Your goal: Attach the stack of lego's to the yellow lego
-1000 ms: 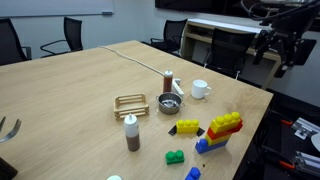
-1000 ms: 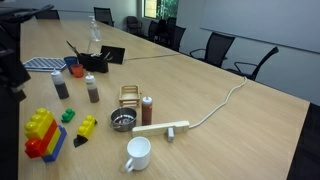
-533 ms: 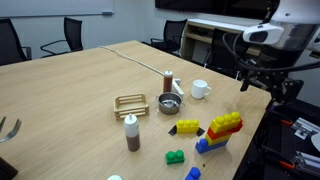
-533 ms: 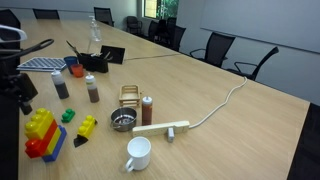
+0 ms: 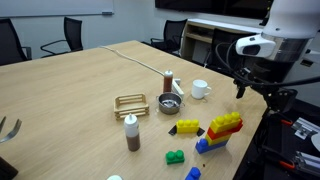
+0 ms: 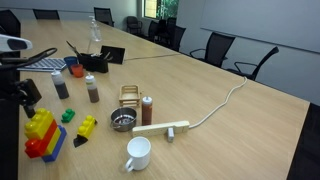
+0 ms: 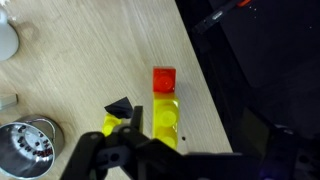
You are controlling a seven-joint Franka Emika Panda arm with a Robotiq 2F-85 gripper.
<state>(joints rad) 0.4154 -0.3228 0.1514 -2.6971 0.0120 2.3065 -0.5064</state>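
**Wrist view, looking down.** The stack of lego's (image 7: 166,112) lies near the middle of the frame, with its yellow top brick and a red brick (image 7: 164,79) seen from above. The table (image 7: 90,60) ends just beyond the stack. The yellow lego (image 7: 110,127) lies just beside the stack, on the side away from the table edge, with its dark piece (image 7: 119,106) at one end. From this angle it cannot be told whether the yellow lego touches the stack. The dark body of the end effector fills the lower edge of this view and overlaps the near end of the stack.

**Exterior views.** In an exterior view the gripper (image 5: 258,95) hangs in the air above the stack (image 5: 222,130), well clear of it. Its two fingers are spread apart and nothing is held between them. The stack stands upright on the table, stepped, with yellow on top, red in the middle and blue at the base. The yellow lego (image 5: 187,127) lies flat just beside the stack's base.

A small green brick (image 5: 175,157) and a small blue brick (image 5: 193,173) lie near the stack. A metal bowl (image 5: 169,104) and a white mug (image 5: 200,89) stand farther from the stack, beyond the yellow lego. In an exterior view from another side, the stack (image 6: 43,133), the yellow lego (image 6: 87,125) and the mug (image 6: 138,153) show again, with the gripper (image 6: 20,97) above the stack.
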